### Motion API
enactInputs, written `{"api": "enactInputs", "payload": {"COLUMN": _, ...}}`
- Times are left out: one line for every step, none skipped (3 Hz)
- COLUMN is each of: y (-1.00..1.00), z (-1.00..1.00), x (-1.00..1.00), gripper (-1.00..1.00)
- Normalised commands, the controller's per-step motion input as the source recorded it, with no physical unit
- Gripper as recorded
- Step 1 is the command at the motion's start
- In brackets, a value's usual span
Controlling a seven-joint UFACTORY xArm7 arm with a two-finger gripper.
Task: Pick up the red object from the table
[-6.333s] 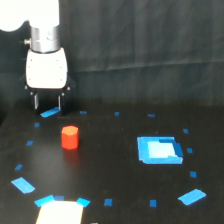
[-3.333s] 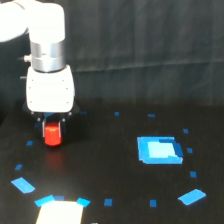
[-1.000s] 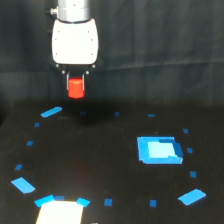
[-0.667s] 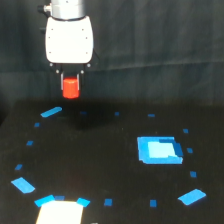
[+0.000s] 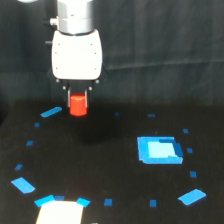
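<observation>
The red object (image 5: 77, 104) is a small red-orange cylinder held between the dark fingers of my gripper (image 5: 77, 100), under the white gripper housing (image 5: 76, 55). The gripper is shut on it and holds it in the air above the black table (image 5: 100, 165), at the exterior view's upper left. A faint shadow lies on the table below and to the right of it.
A large bright blue rectangle (image 5: 158, 149) lies on the table at the right. Small blue tape marks ring the table, such as one at the left (image 5: 51, 111) and one at the lower right (image 5: 191, 197). A pale patch (image 5: 59, 212) sits at the bottom edge.
The gripper closed on the red cylinder on the table and lifted it clear. Over the last second it has shifted slightly and now stands a little lower in the view.
</observation>
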Motion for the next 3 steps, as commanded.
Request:
{"api": "enactInputs", "payload": {"y": -1.00, "z": 0.07, "x": 0.15, "gripper": -1.00}}
{"api": "enactInputs", "payload": {"y": -1.00, "z": 0.53, "x": 0.23, "gripper": -1.00}}
{"api": "enactInputs", "payload": {"y": -1.00, "z": 0.30, "x": -0.30, "gripper": -1.00}}
